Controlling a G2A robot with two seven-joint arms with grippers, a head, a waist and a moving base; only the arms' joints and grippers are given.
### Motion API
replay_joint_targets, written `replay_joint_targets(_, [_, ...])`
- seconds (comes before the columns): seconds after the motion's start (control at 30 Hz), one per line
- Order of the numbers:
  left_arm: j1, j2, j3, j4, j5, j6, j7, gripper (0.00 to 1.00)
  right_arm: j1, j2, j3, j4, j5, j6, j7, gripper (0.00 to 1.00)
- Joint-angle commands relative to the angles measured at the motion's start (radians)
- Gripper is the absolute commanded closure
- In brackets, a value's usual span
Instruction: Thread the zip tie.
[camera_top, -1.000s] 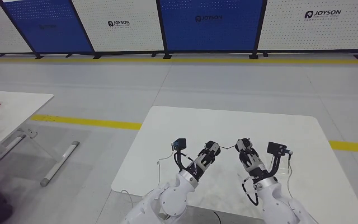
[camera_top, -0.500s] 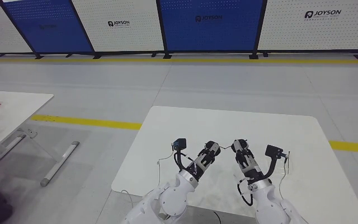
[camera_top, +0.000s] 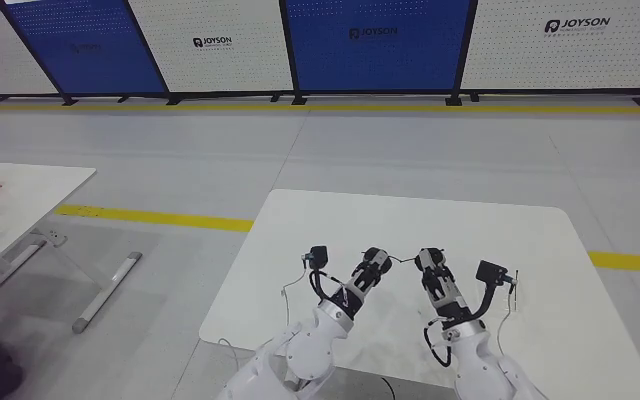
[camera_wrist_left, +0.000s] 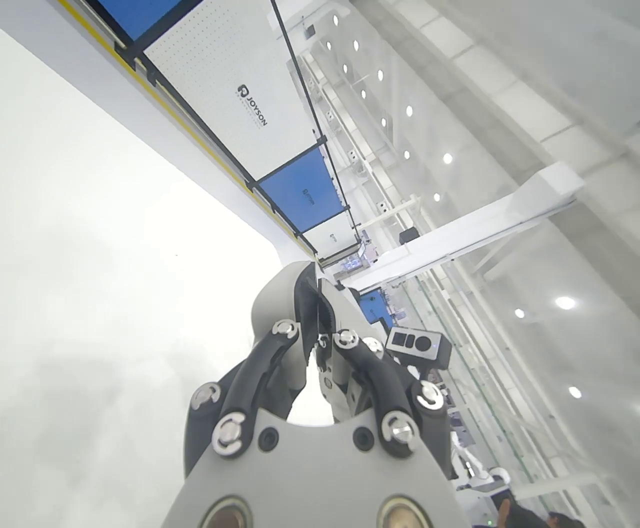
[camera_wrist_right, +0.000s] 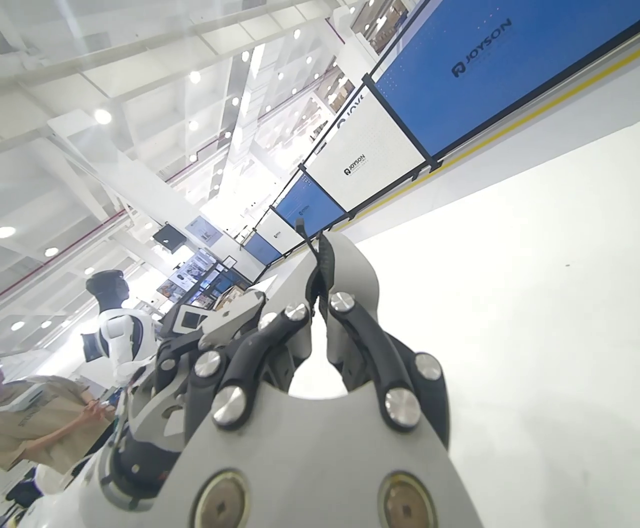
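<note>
An industrial hall — blue and white partition panels (camera_top: 375, 45), yellow floor lines (camera_top: 150, 218), high lit ceiling (camera_wrist_left: 500, 75).

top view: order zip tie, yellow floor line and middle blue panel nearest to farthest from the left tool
1. zip tie, gripped in the left tool
2. yellow floor line, left of the table
3. middle blue panel, along the back wall

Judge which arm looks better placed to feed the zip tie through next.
Probably left: the left tool grips the thin strap of the zip tie, while the right tool pinches the end with a blocky head sticking out.
</note>
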Motion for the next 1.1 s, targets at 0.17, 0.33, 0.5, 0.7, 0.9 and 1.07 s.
replay_joint_targets(0.17, [-0.014,-0.013,-0.006,0.029,-0.181,-0.019,-0.042,1.00,-0.010,-0.004,0.019,-0.017,0.016,-0.023,0.003,1.00])
replay_joint_targets(0.33, [-0.017,-0.019,-0.006,0.028,-0.244,-0.046,-0.051,1.00,-0.009,-0.008,0.023,-0.015,-0.007,-0.010,-0.004,1.00])
replay_joint_targets(0.5, [-0.013,-0.020,-0.002,0.021,-0.222,-0.051,-0.060,1.00,-0.009,-0.013,0.019,-0.014,-0.008,-0.010,0.009,1.00])
replay_joint_targets(0.7, [-0.009,-0.023,-0.002,0.027,-0.203,-0.056,-0.051,1.00,0.000,-0.020,0.022,-0.009,-0.004,0.040,0.026,1.00])
replay_joint_targets(0.9, [-0.006,-0.025,-0.004,0.030,-0.192,-0.057,-0.044,1.00,-0.009,-0.022,0.032,-0.022,-0.022,0.051,0.040,1.00])
replay_joint_targets(1.07, [-0.004,-0.027,-0.004,0.031,-0.188,-0.058,-0.046,1.00,-0.024,-0.024,0.038,-0.041,-0.029,0.048,0.041,0.97])
